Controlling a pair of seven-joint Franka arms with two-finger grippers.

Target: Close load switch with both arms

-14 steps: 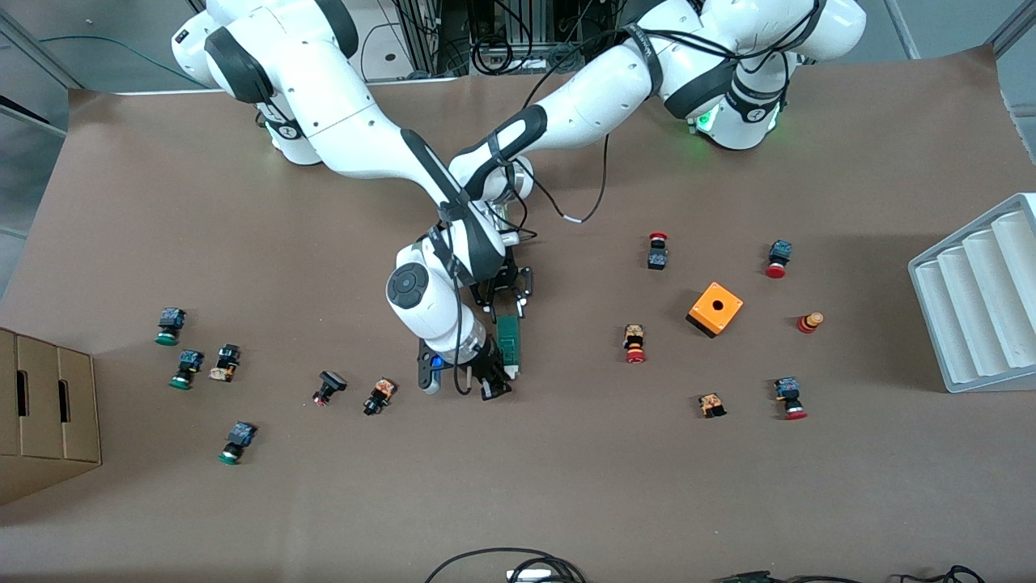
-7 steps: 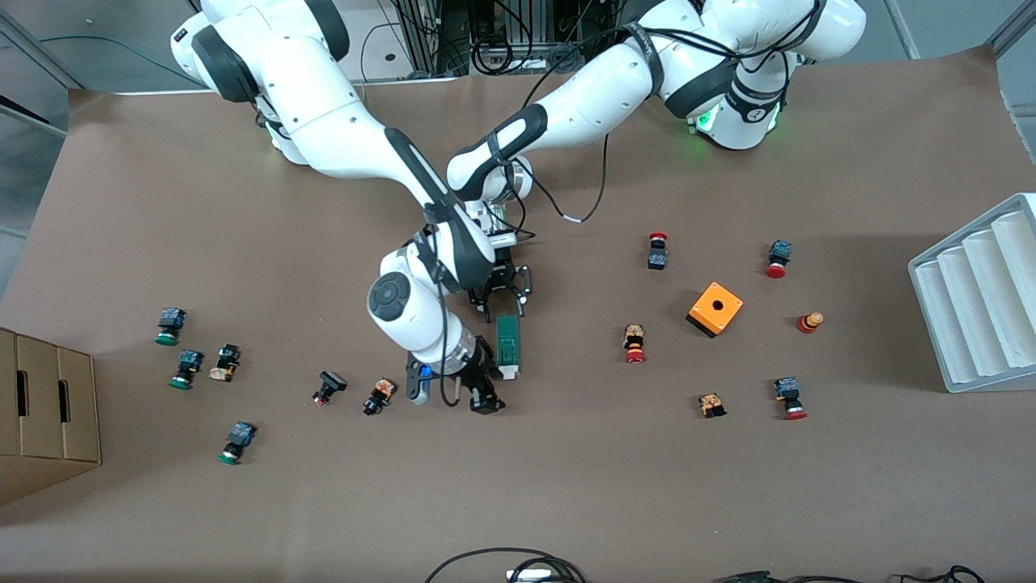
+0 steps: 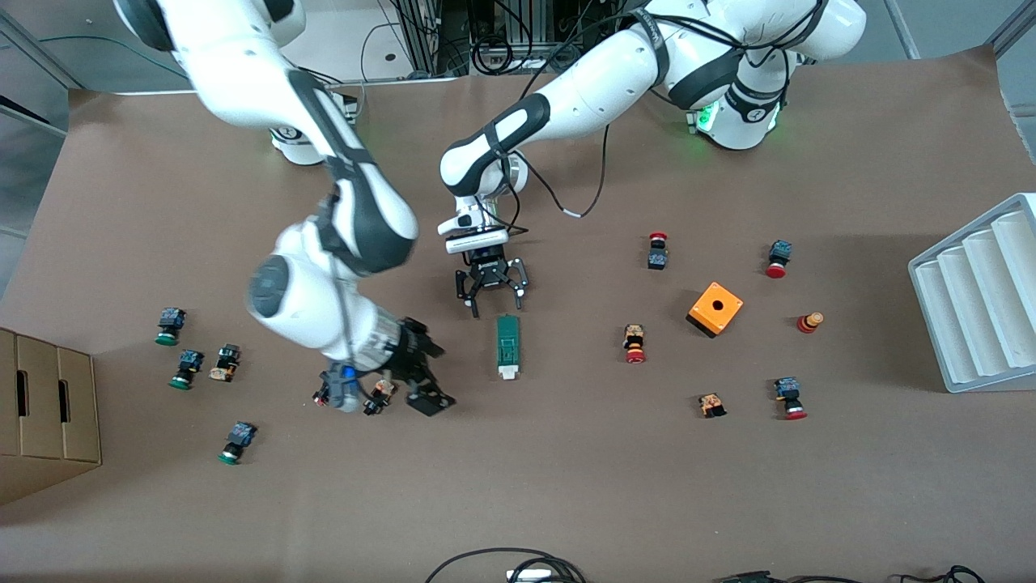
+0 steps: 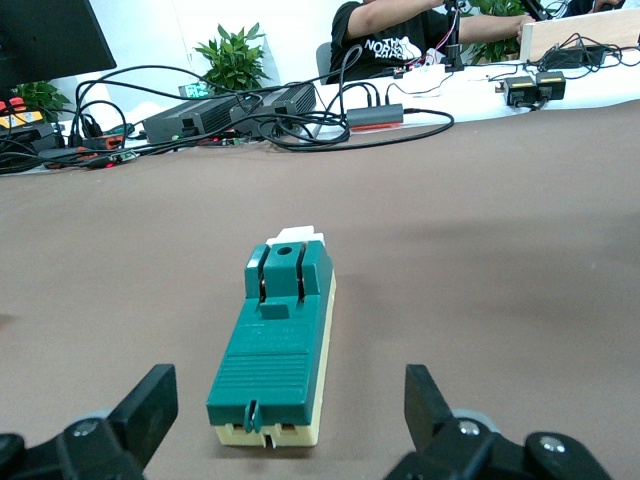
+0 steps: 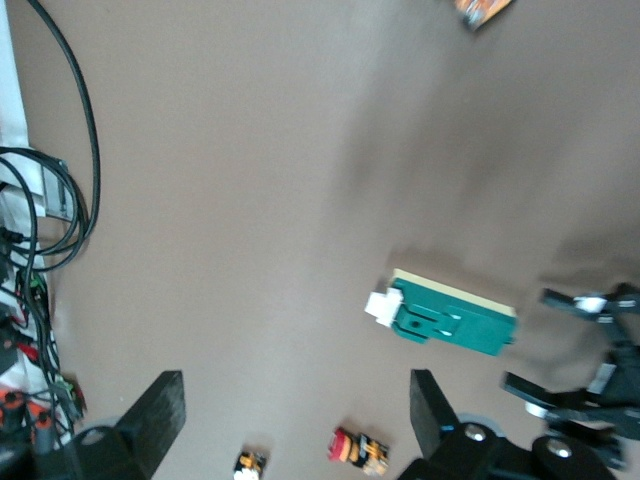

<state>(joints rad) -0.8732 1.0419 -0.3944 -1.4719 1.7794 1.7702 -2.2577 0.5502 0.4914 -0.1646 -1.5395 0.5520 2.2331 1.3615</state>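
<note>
1. the load switch (image 3: 507, 346) lies flat on the brown table (image 3: 566, 486), near its middle, held by nothing, its white lever end pointing toward the front camera.
2. the left gripper (image 3: 492, 301) hangs just above the switch's farther end, fingers spread wide and not touching it.
3. the right gripper (image 3: 421, 380) is up over the table toward the right arm's end, beside the switch, fingers spread and holding nothing.
4. the orange box (image 3: 715, 308) with a round hole sits toward the left arm's end; what is inside cannot be seen.
5. a white ribbed tray (image 3: 983, 295) and a cardboard box (image 3: 44, 413) stand at the table's two ends.
6. no readable writing shows on the switch.
</note>
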